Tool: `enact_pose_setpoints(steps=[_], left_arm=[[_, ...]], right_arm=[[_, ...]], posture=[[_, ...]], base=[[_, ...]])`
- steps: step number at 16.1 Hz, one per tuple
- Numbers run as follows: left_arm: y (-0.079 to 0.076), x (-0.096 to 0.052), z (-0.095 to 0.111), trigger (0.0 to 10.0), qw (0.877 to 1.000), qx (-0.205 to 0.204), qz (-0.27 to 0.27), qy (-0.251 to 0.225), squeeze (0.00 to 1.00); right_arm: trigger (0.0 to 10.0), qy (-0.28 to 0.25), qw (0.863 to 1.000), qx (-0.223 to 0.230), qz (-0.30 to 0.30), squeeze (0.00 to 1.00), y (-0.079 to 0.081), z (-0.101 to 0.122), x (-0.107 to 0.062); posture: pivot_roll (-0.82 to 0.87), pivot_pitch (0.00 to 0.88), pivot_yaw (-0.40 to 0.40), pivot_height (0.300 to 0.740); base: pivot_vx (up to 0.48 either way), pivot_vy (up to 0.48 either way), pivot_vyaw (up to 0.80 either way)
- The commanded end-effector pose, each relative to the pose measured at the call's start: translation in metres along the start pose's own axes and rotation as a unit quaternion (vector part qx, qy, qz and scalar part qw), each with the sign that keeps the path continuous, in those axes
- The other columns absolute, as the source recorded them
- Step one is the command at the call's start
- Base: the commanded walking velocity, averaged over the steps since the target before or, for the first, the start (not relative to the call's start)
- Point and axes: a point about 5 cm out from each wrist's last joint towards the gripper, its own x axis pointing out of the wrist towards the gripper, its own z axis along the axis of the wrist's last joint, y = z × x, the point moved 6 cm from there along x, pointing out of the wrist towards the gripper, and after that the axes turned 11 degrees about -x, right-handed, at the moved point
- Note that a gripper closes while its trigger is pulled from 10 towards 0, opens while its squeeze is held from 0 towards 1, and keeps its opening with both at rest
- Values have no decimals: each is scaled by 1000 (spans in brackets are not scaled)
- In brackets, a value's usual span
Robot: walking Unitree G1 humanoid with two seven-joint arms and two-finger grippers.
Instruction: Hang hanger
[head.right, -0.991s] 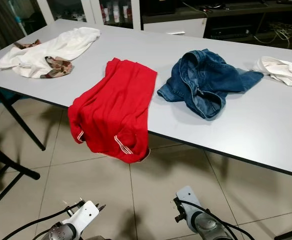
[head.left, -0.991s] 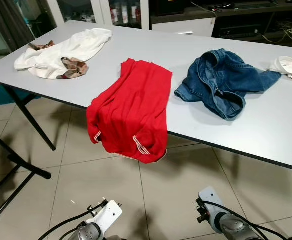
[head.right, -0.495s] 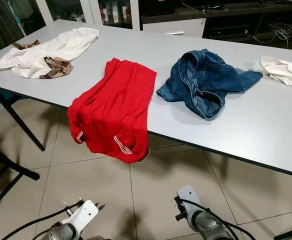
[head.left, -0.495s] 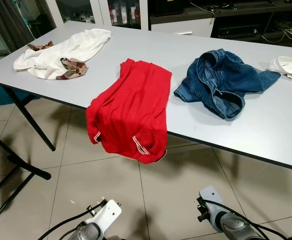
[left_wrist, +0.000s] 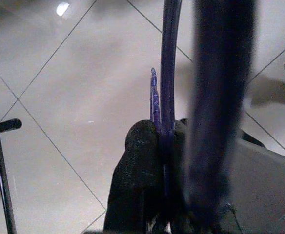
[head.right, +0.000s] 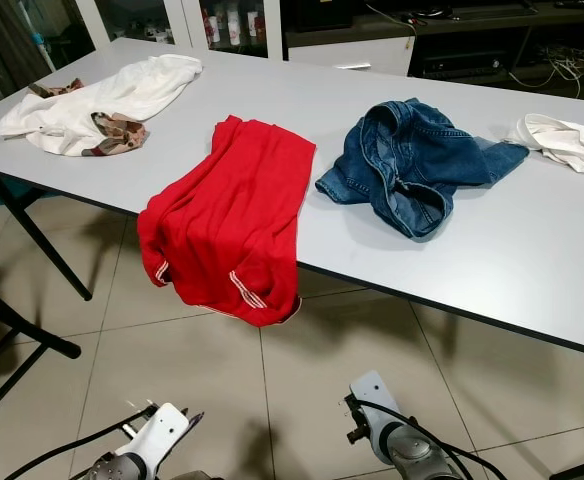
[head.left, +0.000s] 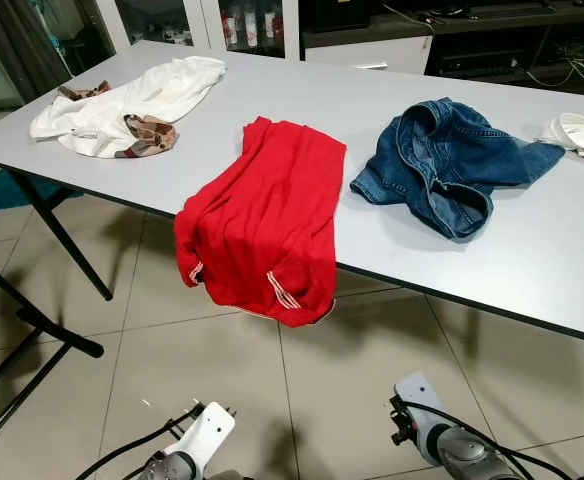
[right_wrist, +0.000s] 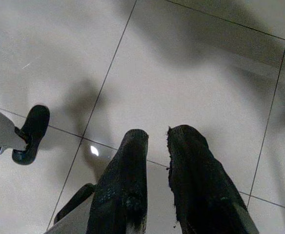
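Purple hanger (left_wrist: 168,73) pinched between left fingers (left_wrist: 137,175)

Table (head.left: 562,260): 4 garments – 2 white (head.left: 122,100) (head.left: 582,135), 1 red (head.left: 262,220), 1 denim (head.left: 442,160).

Home living room, tiled floor (head.left: 172,360), grey table (head.left: 532,250) strewn with clothes, glass-door cabinet (head.left: 242,20), TV console (head.left: 492,45) with cables

A big grey table (head.left: 532,250) with black legs stands on a floor (head.left: 152,390) of shiny pale tiles. At the far side of the room there are glass cabinet doors (head.left: 242,22) and a dark low shelf (head.left: 492,45) with wires. Soft shadows lie on the tiles under the table.
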Motion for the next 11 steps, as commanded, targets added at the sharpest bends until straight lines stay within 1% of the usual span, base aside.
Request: enact_pose_setpoints(steps=[1,5,7,8,11], left_arm=[[5,0,0,10000,1000,-4,7,0,0],[13,0,3,10000,1000,0,14,-1,0],[12,1,9,10000,1000,3,12,-6,0],[12,1,9,10000,1000,3,11,-7,0],[13,1,10,10000,1000,-1,16,-8,0]], right_arm=[[10000,-10,1000,-3,-8,0,-3,10,2],[10000,-20,1000,2,-12,0,-4,17,4],[10000,-15,999,12,-29,0,-13,14,2],[10000,-14,999,16,-31,0,-14,13,2],[10000,-7,1000,14,-26,0,-10,8,1]], posture=[[-90,0,89,736],[-92,0,89,736],[-97,0,93,736],[-95,0,91,736],[-81,0,81,736]], base=[[0,0,0],[0,0,0],[0,0,0],[0,0,0],[0,0,0]])
